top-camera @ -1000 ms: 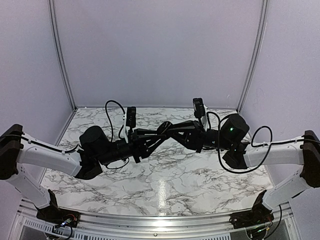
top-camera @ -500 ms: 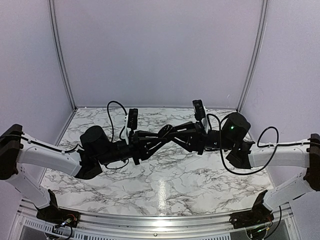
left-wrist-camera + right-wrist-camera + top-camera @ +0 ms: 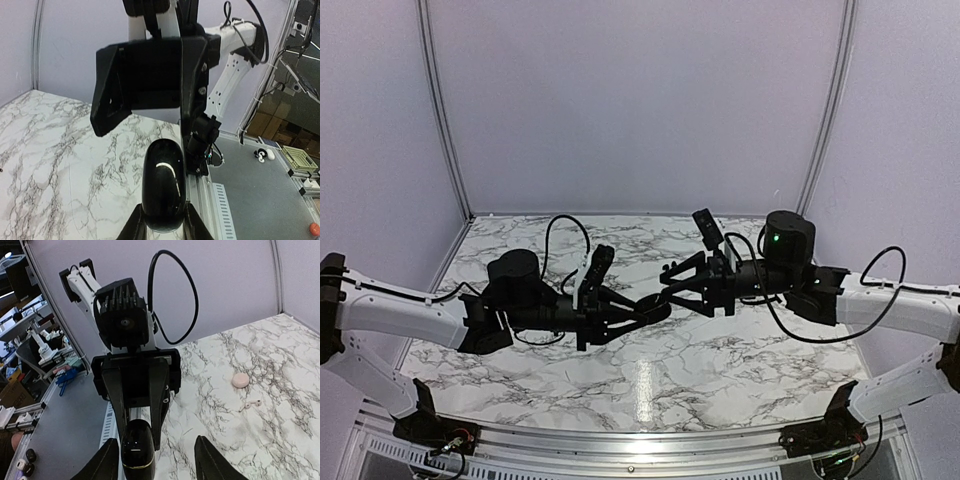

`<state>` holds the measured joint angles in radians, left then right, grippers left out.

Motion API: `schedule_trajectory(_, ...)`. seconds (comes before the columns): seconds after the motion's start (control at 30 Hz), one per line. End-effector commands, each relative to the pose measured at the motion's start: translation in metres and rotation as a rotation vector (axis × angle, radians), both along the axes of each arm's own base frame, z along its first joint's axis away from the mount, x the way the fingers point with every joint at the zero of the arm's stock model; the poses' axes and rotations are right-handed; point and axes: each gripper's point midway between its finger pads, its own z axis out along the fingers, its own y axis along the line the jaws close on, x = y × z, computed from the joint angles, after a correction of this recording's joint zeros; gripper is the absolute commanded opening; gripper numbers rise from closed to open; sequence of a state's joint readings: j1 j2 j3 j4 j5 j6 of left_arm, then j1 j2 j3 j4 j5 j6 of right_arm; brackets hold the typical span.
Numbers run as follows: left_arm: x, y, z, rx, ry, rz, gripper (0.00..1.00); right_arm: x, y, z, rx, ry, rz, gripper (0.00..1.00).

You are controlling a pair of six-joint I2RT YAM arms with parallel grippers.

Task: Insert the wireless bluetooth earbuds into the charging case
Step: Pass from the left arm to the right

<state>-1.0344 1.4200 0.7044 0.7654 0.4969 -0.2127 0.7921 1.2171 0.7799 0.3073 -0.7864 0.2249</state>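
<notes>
left gripper (image 3: 162, 226) clamps a glossy black lump (image 3: 162, 185) in mid-air; right gripper (image 3: 157, 465) faces it, jaws apart (holding nothing). a pink thing (image 3: 240, 380) lies on the marble table (image 3: 280, 435), well apart from both.

Both arms reach inward, L gripper (image 3: 658, 308) clamped on black lump (image 3: 162, 185), R gripper (image 3: 666, 281) jaws apart.

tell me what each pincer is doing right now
left pincer: closed on the shiny black lump
right pincer: open, holding nothing
</notes>
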Motion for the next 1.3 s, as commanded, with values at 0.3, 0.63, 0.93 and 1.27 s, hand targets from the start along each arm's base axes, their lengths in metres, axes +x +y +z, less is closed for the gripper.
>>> schedule_trajectory(0.3, -0.007, 0.003, -0.015, 0.142, -0.018, -0.102, 0.04, -0.02, 0.001, -0.028, -0.193, 0.045, 0.096, 0.61)
schedule_trajectory(0.63, -0.004, 0.001, -0.032, 0.215, -0.007, -0.109, 0.03, -0.013, 0.008, -0.049, -0.276, 0.073, 0.086, 0.49)
schedule_trajectory(0.93, 0.0, 0.001, -0.038, 0.231, 0.031, -0.127, 0.04, -0.02, 0.012, -0.056, -0.303, 0.084, 0.117, 0.42)
schedule_trajectory(1.27, 0.001, 0.001, -0.04, 0.24, 0.023, -0.13, 0.05, -0.022, 0.016, -0.057, -0.309, 0.089, 0.131, 0.17)
